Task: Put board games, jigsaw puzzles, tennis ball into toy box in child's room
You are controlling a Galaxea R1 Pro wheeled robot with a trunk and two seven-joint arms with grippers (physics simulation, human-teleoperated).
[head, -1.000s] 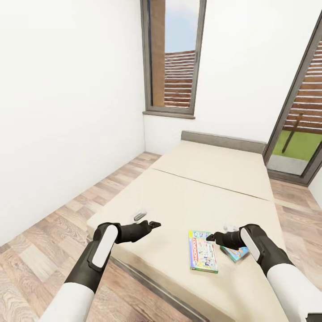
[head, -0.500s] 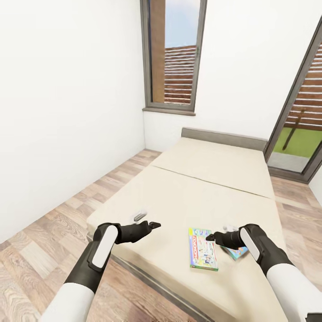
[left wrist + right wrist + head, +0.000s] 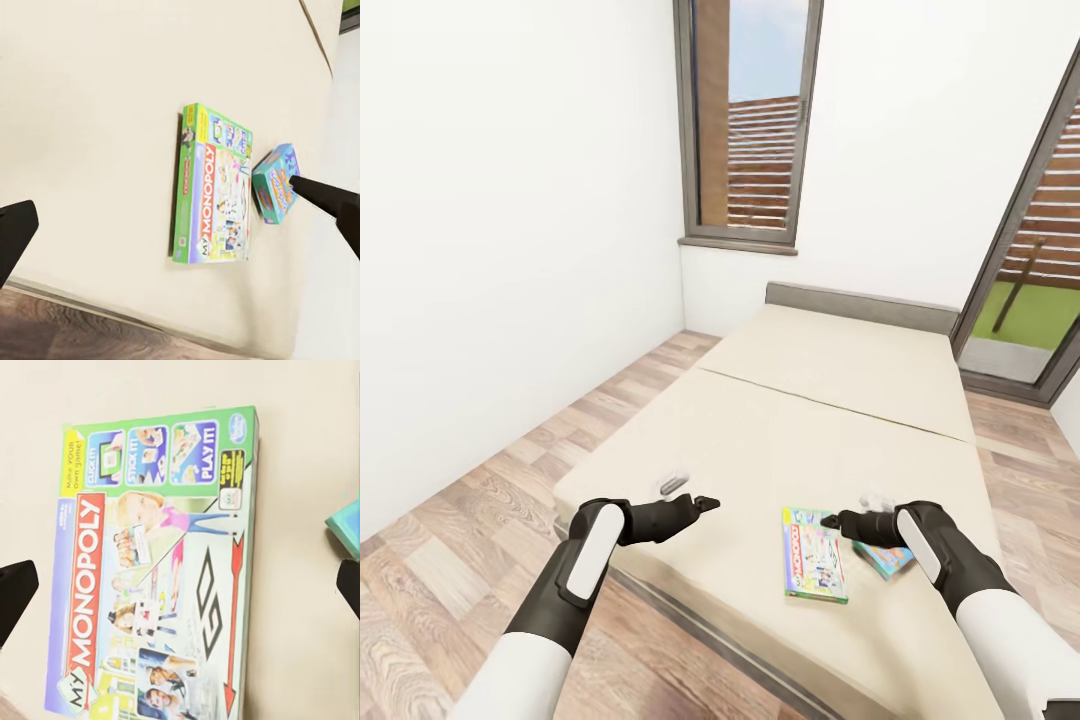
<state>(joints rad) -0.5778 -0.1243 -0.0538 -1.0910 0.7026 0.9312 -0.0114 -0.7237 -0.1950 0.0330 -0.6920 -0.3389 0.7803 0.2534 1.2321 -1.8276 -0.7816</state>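
A low beige mattress bed (image 3: 830,420) stood on wood-plank flooring (image 3: 480,520) beside white walls. Since the previous frame the right gripper (image 3: 830,521) had edged forward, spread wide and empty above the flat green Monopoly board game box (image 3: 813,554), whose long axis ran away from the robot. A small teal box (image 3: 887,562) lay just beside it. The left gripper (image 3: 705,502) hovered open, well apart.

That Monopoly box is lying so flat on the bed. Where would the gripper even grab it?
Probably across its long edges, coming straight down from above. The Monopoly box lies flat and face up on the bed, so only its thin sides offer purchase, and the open right gripper hangs just above it.
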